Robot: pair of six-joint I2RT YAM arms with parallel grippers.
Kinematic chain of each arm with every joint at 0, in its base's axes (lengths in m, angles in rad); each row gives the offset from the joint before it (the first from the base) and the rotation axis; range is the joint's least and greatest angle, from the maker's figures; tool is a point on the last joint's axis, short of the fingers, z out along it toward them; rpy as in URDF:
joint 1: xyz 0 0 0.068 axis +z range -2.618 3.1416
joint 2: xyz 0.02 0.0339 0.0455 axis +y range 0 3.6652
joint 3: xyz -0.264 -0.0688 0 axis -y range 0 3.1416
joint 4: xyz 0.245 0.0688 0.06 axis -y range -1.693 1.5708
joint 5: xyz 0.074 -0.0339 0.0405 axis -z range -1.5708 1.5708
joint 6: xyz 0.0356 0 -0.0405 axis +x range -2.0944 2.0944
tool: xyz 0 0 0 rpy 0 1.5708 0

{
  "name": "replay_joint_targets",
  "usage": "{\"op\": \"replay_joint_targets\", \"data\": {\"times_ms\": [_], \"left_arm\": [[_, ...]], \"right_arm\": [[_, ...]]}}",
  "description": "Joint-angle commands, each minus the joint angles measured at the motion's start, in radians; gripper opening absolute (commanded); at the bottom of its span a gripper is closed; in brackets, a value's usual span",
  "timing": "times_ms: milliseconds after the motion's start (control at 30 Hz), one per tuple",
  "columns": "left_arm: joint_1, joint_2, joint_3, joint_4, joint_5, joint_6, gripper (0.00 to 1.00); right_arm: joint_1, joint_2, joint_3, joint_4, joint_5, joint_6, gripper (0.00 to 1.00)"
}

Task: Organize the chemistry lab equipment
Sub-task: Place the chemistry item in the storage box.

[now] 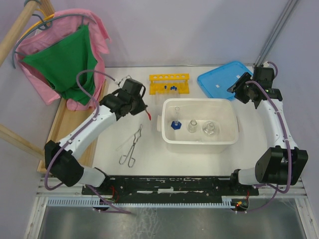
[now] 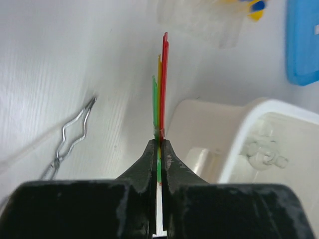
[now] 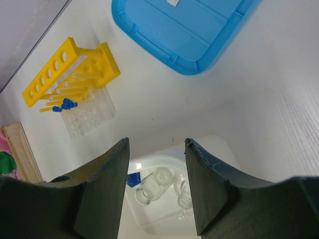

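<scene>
Both jaws of the left gripper (image 2: 159,145) are pressed closed on the thin red rod (image 2: 165,74), with a green strip (image 2: 155,102) and a yellow strip (image 2: 159,79) alongside. The rod's long axis runs straight out from the tips, roughly toward the yellow rack (image 1: 169,82). The white tub (image 1: 199,146) is just right. The right gripper (image 3: 155,145) is open, empty and farther off.

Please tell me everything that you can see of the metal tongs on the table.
The metal tongs look like thin, silver-coloured wire. Two arms cross at a pivot, with loop handles at the near end and wavy tips, close together, pointing to the far side. They lie flat on the white table, a little left of the white tub and apart from it. Only the table touches them.
</scene>
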Motion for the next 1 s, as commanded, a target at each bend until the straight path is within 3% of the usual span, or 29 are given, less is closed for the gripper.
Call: {"op": "replay_joint_targets", "data": {"times_ms": [0, 267, 433, 500, 567, 733, 967], "left_arm": [[-0.008, -0.011, 0.23, -0.065, -0.107, 0.36, 0.03], [-0.132, 0.149, 0.621, -0.12, 0.021, 0.835, 0.03], [-0.348, 0.357, 0.824, -0.339, -0.032, 1.098, 0.03], [-0.43, 0.404, 0.813, -0.355, -0.08, 1.155, 0.03], [-0.461, 0.418, 0.79, -0.337, -0.024, 1.187, 0.03], [-0.508, 0.468, 0.806, -0.347, 0.14, 1.213, 0.03], [-0.523, 0.529, 0.741, -0.353, 0.15, 1.257, 0.03]], "right_arm": [[0.003, 0.008, 0.032, 0.017, 0.0, -0.014, 0.57], [0.004, -0.001, 0.037, 0.013, 0.016, -0.027, 0.57], [0.005, -0.013, 0.047, -0.003, 0.043, -0.045, 0.57], [0.002, -0.016, 0.05, -0.004, 0.05, -0.048, 0.57], [0.002, -0.018, 0.054, -0.004, 0.052, -0.052, 0.57], [0.001, -0.024, 0.058, -0.011, 0.069, -0.059, 0.57], [-0.002, -0.029, 0.045, -0.004, 0.071, -0.056, 0.57]]}}
